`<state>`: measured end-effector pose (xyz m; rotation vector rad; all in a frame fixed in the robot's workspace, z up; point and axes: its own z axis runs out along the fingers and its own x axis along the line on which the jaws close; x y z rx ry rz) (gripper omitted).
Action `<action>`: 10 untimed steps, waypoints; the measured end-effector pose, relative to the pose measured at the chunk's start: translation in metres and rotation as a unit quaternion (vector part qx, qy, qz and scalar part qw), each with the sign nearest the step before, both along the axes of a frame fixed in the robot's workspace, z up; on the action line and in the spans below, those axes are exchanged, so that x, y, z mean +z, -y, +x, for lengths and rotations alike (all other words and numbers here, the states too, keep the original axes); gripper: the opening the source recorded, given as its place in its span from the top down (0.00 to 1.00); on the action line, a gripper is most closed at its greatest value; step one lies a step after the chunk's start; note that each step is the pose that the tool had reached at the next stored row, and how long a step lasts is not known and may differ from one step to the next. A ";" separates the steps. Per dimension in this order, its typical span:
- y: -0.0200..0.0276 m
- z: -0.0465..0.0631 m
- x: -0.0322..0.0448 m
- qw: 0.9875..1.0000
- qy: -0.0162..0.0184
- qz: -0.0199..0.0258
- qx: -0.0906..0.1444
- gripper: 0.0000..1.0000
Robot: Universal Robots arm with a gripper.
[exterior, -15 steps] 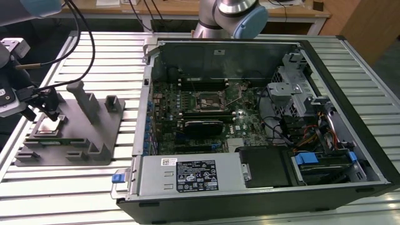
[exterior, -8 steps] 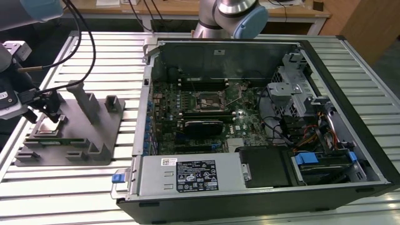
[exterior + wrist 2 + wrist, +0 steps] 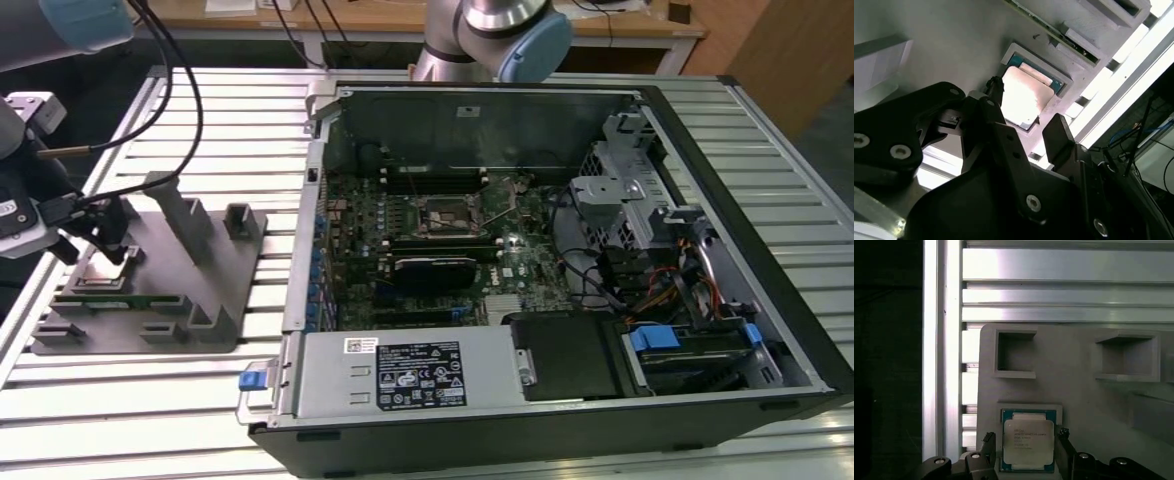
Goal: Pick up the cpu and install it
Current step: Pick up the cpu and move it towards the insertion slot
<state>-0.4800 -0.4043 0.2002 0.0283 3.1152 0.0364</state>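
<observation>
Silver-topped, the cpu (image 3: 1029, 442) is lying flat in a recess of the grey holder (image 3: 1079, 390), with the pincer (image 3: 1025, 435) hanging wide astride it, so the pick-up step appears to be starting, calling for an even squeeze on opposite edges.

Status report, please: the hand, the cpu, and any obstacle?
Hand open, straddling the cpu. The cpu flat in its recess on the grey holder, not yet lifted. No obstacle seen around it.
</observation>
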 end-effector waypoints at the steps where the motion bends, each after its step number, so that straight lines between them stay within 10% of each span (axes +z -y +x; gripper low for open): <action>1: 0.0002 0.000 -0.0009 1.000 0.000 0.000 0.001 0.41; 10: 0.0004 0.002 -0.0043 1.000 0.000 0.000 0.001 0.41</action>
